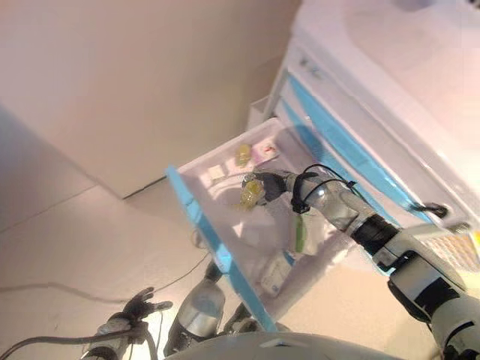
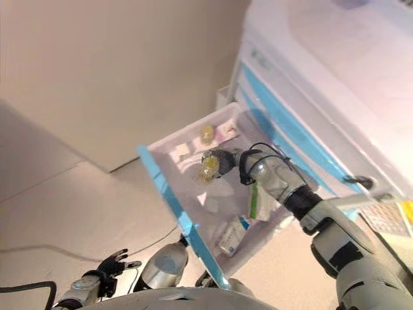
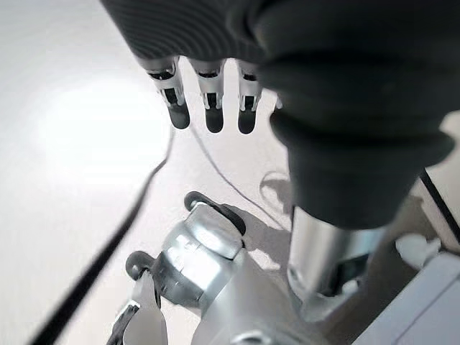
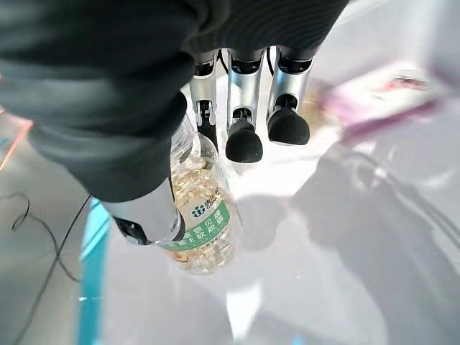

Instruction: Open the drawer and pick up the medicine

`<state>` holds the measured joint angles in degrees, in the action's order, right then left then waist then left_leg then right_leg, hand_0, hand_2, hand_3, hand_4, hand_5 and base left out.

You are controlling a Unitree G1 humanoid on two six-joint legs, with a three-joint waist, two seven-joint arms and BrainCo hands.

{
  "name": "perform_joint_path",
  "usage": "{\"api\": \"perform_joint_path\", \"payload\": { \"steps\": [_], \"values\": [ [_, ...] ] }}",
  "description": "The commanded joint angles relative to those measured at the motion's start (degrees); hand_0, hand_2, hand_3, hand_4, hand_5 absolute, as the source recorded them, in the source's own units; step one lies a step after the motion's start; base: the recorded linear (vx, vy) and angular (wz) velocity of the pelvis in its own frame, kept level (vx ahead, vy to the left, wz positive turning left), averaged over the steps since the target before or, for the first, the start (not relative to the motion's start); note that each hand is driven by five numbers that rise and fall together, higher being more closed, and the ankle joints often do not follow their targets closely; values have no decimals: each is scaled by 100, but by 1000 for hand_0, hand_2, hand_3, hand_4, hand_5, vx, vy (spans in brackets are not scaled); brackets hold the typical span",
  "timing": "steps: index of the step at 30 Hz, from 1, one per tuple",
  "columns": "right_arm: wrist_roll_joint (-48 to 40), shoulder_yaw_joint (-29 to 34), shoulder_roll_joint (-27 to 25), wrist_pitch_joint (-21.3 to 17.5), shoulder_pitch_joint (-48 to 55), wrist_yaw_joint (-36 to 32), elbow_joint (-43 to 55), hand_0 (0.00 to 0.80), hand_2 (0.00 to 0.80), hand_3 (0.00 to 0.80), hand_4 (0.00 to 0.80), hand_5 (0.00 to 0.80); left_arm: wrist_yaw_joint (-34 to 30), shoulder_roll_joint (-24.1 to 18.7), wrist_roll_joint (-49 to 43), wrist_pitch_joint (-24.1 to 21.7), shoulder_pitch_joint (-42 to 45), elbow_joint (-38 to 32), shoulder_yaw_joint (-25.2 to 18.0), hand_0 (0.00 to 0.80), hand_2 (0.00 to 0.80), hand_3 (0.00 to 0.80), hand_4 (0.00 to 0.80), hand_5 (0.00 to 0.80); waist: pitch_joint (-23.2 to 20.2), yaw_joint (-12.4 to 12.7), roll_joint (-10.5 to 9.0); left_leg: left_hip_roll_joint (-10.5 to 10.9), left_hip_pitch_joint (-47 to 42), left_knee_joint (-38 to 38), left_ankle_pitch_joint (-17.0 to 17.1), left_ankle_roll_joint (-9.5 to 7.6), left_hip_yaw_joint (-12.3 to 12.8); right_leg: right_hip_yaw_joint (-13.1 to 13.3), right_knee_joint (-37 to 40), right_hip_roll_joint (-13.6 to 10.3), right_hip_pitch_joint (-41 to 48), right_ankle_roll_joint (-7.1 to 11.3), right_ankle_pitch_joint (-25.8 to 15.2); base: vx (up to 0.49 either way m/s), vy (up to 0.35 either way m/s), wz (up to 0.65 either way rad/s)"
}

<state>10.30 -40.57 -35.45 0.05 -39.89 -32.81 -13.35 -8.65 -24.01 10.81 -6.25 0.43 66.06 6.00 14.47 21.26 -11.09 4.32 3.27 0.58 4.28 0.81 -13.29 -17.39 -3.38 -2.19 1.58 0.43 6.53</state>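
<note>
Drawer (image 1: 217,244) stands pulled out of the white cabinet (image 1: 390,82), blue front edge nearest the robot. Inside it, the right hand (image 4: 244,108) clamps a clear medicine bottle (image 4: 201,230) of yellow capsules between thumb and fingers. Small packets (image 1: 262,152) lie at the far end. Low on the left, the left hand (image 3: 208,108) hangs with fingers straight, holding nothing.
</note>
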Motion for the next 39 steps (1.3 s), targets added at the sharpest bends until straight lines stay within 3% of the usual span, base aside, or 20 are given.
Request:
{"api": "perform_joint_path", "payload": {
  "steps": [1, 4, 9, 14, 19, 23, 26, 30, 36, 39],
  "values": [
    [-1386, 150, -461, -2, -270, -752, 571, 800, 800, 800, 800, 800, 57, -25, -310, 107, 63, 267, -89, 0, 0, 0, 0, 0, -599, -258, 97, 186, -206, -245, -424, -177, -24, 168, 58, -336, 4, 547, -610, 10, 13, -43],
    [-2014, 421, -732, 14, -656, -849, 836, 800, 800, 800, 800, 800, 116, 7, -298, 190, 1, 314, -41, 0, 0, 0, 0, 0, -795, -432, 116, 166, -330, -284, -457, -180, 164, 314, 106, -305, 43, 536, -622, 2, 25, -46],
    [-2765, 1246, -1173, 162, -1113, -116, 1113, 800, 800, 800, 800, 800, 173, 96, -158, 214, -13, 304, 21, 0, 0, 0, 0, 0, -1018, -711, 199, 136, -489, -280, -533, -194, 418, 503, 108, -264, 98, 514, -600, 2, 29, -27],
    [-3197, 2051, -1611, 86, -1428, 614, 622, 800, 800, 800, 800, 800, 132, 214, -63, 251, 122, 346, -11, 0, 0, 0, 0, 0, -1155, -883, 265, 148, -625, -236, -632, -221, 550, 605, 138, -237, 198, 497, -574, 21, 17, -10],
    [-3829, 2355, -2201, 135, -1945, 1315, -198, 800, 800, 800, 800, 800, 5, 228, 8, 270, 253, 571, 51, 0, 0, 0, 0, 0, -1212, -918, 269, 171, -697, -198, -698, -238, 586, 596, 156, -218, 281, 460, -542, 32, 9, -1],
    [-4118, 2250, -2730, 403, -2461, 1459, -1045, 800, 800, 800, 800, 800, -80, 156, 70, 307, 338, 728, 75, 0, 0, 0, 0, 0, -1238, -908, 253, 187, -725, -186, -734, -243, 575, 565, 164, -218, 320, 440, -518, 36, 3, 2],
    [-3747, 2001, -3040, 681, -2816, 1374, -1710, 800, 800, 800, 800, 800, -70, 112, 145, 378, 403, 728, 49, 0, 0, 0, 0, 0, -1221, -881, 233, 198, -726, -178, -741, -241, 558, 541, 169, -227, 332, 435, -514, 20, 2, 8],
    [-3124, 1220, -3279, 856, -3532, 1241, -2676, 800, 800, 800, 800, 800, -57, 21, 211, 445, 457, 638, 77, 0, 0, 0, 0, 0, -1157, -793, 188, 224, -729, -159, -745, -260, 489, 508, 164, -237, 343, 415, -516, 28, 8, 5],
    [-2321, 736, -2936, 969, -3936, 1147, -3657, 800, 800, 800, 800, 800, -40, -39, 151, 525, 470, 434, 240, 0, 0, 0, 0, 0, -989, -550, 174, 249, -727, -99, -753, -295, 320, 404, 103, -276, 375, 404, -496, 44, 4, 14],
    [-1738, 714, -2727, 773, -3917, 1235, -4108, 800, 800, 800, 800, 800, -28, -46, 158, 508, 441, 366, 353, 0, 0, 0, 0, 0, -894, -418, 179, 266, -711, -53, -775, -323, 221, 351, 80, -297, 391, 400, -484, 51, 2, 18]
  ]
}}
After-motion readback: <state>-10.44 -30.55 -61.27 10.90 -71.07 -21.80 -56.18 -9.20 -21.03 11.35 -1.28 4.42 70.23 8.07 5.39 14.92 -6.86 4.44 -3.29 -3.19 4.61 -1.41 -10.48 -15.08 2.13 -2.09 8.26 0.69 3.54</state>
